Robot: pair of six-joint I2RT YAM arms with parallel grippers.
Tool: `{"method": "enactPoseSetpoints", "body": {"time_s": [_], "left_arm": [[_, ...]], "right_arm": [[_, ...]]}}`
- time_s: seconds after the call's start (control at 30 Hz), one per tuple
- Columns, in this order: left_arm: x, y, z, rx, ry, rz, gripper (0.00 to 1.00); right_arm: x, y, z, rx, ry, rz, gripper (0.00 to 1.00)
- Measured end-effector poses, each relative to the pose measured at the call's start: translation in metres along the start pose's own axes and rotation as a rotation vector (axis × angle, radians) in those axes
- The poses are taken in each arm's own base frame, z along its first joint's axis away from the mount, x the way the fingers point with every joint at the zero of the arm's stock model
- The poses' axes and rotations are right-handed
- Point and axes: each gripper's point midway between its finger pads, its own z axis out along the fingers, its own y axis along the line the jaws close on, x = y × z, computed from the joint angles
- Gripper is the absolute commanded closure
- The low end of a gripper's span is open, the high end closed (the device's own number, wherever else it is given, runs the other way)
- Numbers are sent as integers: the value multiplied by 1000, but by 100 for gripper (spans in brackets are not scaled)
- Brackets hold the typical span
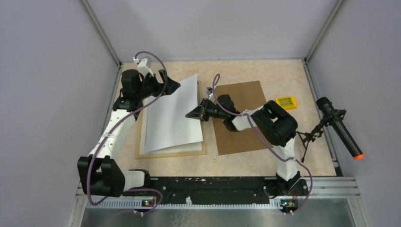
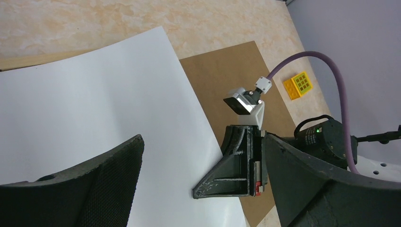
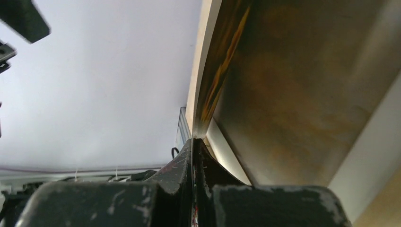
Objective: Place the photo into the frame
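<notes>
frame [image 1: 170,153]: flat, left of centre; near rail bare, the rest under the photo
photo [image 1: 172,116]: white back up, slanted over the frame; right edge raised, printed face underneath
right gripper [image 1: 193,115]: pressed together on the photo's right edge
backing board [image 1: 236,144]: flat, just right of the frame
left gripper [image 1: 171,86]: spread wide over the photo's far-left corner; contact unclear
handling: light, thin, floppy, easily creased; best pinched at the edges

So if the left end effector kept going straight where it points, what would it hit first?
Probably the photo, white back up, right ahead of the open left end effector; the right end effector pinches its right edge.
</notes>
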Motion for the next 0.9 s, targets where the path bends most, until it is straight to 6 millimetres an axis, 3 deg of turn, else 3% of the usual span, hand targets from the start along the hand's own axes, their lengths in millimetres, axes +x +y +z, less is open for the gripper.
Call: {"method": "enactPoseSetpoints", "body": {"time_s": [0.33, 0.67, 0.9], "left_arm": [[0, 0, 0, 0, 0, 0, 1], [0, 0, 0, -1, 0, -2, 1], [1, 1, 0, -2, 2, -4, 1]], "right_arm": [[-2, 31, 0, -120, 18, -76, 100], [-15, 81, 3, -262, 25, -34, 100], [-22, 92, 10, -292, 32, -5, 100]]}}
